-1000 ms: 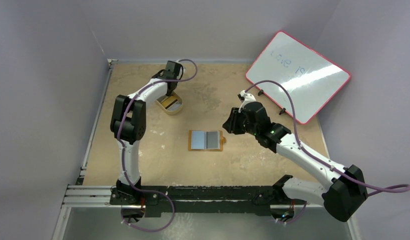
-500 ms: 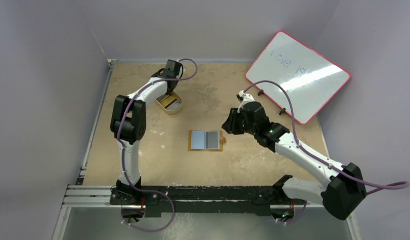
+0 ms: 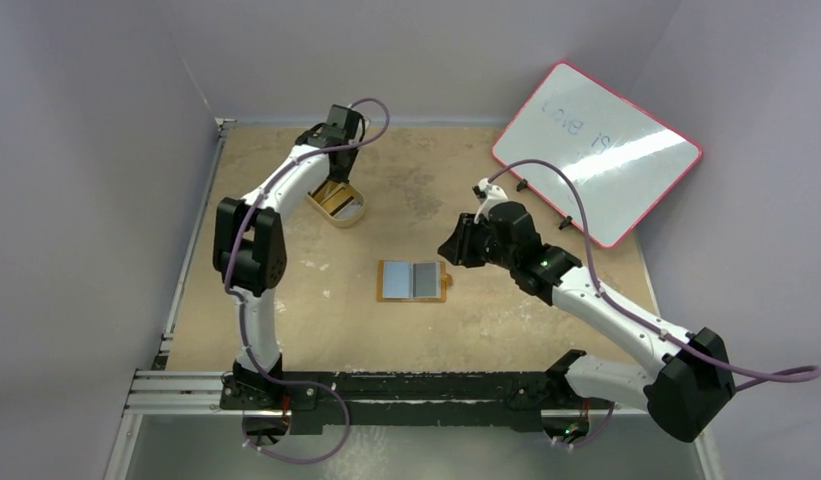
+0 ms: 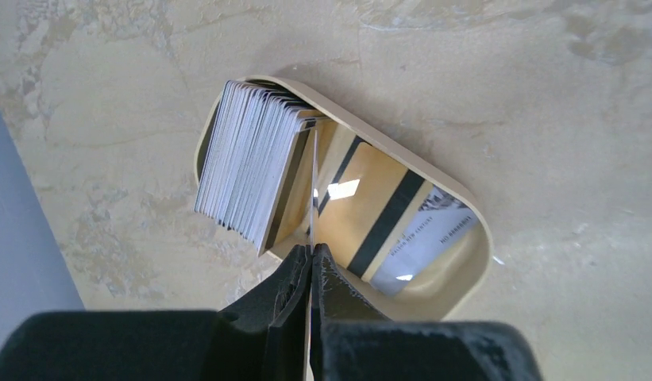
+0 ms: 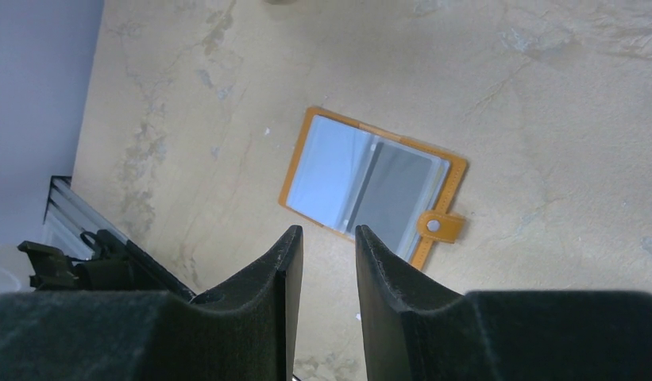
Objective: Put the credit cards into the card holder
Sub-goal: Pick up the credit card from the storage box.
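Note:
The card holder (image 3: 414, 280) lies open on the table, orange with grey-blue pockets (image 5: 374, 186) and a snap tab on its right edge. A leaning stack of credit cards (image 4: 247, 163) stands in the cream oval tray (image 4: 473, 262), and a gold card with a black stripe (image 4: 378, 210) lies flat beside it. My left gripper (image 4: 310, 250) is above the tray, shut on one thin card (image 4: 313, 182) seen edge-on. In the top view it (image 3: 336, 172) hangs over the tray (image 3: 358, 212). My right gripper (image 5: 325, 232) hovers open and empty to the right of the holder (image 3: 451, 247).
A red-framed whiteboard (image 3: 596, 150) leans at the back right. Grey walls close the table on the left and back. A metal rail (image 3: 186, 385) runs along the near edge by the arm bases.
The left gripper has closed on a single card and its wrist has risen away from the tray. The right gripper has drifted slightly left toward the holder.

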